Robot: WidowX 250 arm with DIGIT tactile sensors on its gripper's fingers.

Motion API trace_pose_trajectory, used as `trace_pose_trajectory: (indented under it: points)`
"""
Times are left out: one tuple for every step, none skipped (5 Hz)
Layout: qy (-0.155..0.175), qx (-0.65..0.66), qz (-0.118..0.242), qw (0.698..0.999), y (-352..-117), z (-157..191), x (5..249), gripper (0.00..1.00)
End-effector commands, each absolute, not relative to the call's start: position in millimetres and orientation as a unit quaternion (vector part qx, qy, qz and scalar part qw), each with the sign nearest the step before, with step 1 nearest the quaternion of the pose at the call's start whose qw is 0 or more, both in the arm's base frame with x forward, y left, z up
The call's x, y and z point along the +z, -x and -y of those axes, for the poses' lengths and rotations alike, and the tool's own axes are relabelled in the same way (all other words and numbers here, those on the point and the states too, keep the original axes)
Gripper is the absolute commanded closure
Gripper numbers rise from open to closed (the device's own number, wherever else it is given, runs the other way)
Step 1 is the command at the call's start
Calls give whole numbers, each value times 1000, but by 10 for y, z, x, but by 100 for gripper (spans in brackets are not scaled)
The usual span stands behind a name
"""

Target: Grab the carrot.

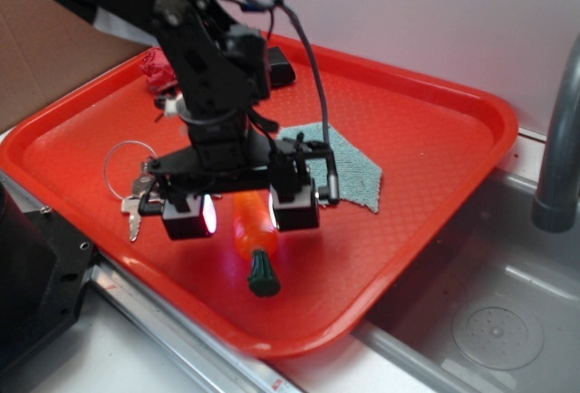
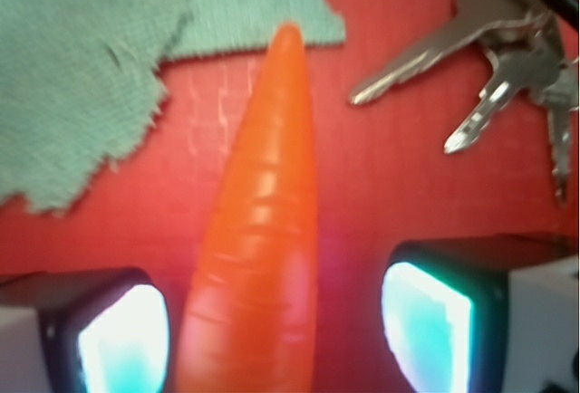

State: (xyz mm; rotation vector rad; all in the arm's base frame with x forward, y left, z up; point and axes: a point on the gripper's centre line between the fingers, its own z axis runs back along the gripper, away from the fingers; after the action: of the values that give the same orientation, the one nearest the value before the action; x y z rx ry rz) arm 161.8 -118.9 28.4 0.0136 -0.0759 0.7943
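Observation:
The carrot (image 1: pixel 251 232) lies flat on the red tray (image 1: pixel 426 148), its dark green stub toward the tray's front edge and its point toward the teal cloth. My gripper (image 1: pixel 241 213) hangs right over it, open, one glowing pad on each side. In the wrist view the carrot (image 2: pixel 258 239) runs up the middle between the two pads (image 2: pixel 122 339), closer to the left one, with a gap of red tray showing on either side. The gripper (image 2: pixel 272 343) touches nothing.
A teal cloth (image 1: pixel 349 162) lies just behind the carrot's tip. A bunch of keys (image 1: pixel 136 196) on a ring sits left of the gripper. A red wadded ball (image 1: pixel 156 68) is at the tray's back left. A sink basin (image 1: pixel 494 321) and faucet (image 1: pixel 562 139) stand right.

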Motion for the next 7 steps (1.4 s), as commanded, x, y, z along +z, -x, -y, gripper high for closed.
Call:
trace_pose_trajectory:
  points:
    - [-6, 407, 38, 913, -1605, 1210, 181, 100]
    - [-18, 406, 37, 913, -1565, 1165, 167, 100]
    - [-16, 371, 41, 928, -1583, 1032, 497, 100]
    - [9, 319, 35, 947, -1672, 831, 916, 100]
    - [22, 227, -11, 973, -1741, 564, 1298, 100]
    - [30, 205, 7, 978, -1806, 352, 1637, 100]
    - [42, 189, 3, 981, -1863, 128, 1923, 100]
